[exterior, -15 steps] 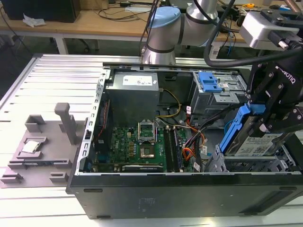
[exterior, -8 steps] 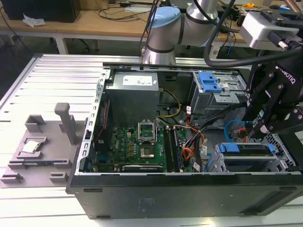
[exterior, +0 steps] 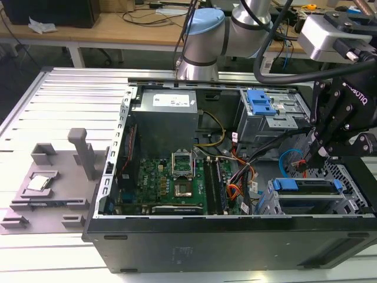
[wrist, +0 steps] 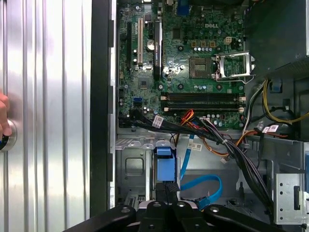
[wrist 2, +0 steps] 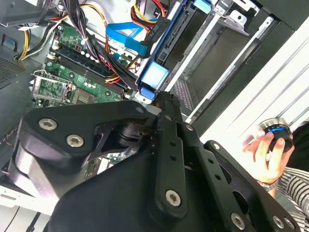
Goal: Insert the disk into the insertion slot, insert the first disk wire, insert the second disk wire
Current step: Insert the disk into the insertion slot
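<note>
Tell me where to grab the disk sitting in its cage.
Probably the big blue tab at the disk's end, approached from above through the case's open side. The disk stands on edge in its cage, so only its top and that tab are exposed.

The disk (exterior: pixel 306 198) is silver, framed in bright blue; the insertion slot (exterior: pixel 349 177) pale grey, perforated; the motherboard (exterior: pixel 168 186) green; the desk (exterior: pixel 65 100) ribbed silver.

Room lay open above the motherboard (exterior: pixel 165 177), black cable bundle (wrist: pixel 212 133) and looped blue cable (wrist: pixel 186 160) crowded the gap beside the insertion slot (exterior: pixel 353 191), end effector (exterior: pixel 315 154) hung close over that slot, grey cage with blue clip (exterior: pixel 277 115) stood near, a person's hand (wrist 2: pixel 263 150) rested outside the case wall (wrist: pixel 99 121)
</note>
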Available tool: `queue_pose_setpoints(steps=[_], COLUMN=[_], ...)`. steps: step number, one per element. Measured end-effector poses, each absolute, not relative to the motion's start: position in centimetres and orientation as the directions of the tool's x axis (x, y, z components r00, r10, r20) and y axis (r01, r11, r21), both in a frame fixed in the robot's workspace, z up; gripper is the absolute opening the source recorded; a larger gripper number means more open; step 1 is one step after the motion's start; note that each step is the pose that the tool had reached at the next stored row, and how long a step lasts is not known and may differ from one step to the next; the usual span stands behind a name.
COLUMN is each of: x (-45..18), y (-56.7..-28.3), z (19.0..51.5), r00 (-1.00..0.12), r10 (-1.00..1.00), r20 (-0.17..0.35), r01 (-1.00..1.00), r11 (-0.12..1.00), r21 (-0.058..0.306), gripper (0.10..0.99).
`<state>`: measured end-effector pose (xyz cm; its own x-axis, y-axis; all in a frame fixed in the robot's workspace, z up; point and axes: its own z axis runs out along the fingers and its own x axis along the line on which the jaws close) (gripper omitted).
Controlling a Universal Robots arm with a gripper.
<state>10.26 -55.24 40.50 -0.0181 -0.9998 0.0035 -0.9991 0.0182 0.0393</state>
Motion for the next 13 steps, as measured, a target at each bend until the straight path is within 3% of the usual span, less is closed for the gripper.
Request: queue_pose_setpoints(steps=[13], x=[12.8], y=[-55.2], z=[40.5], r00=[-0.018], r10=[-1.0], r20=[0.003], r01=[-0.999], r11=[0.018], r21=[0.042], gripper=[0.106])
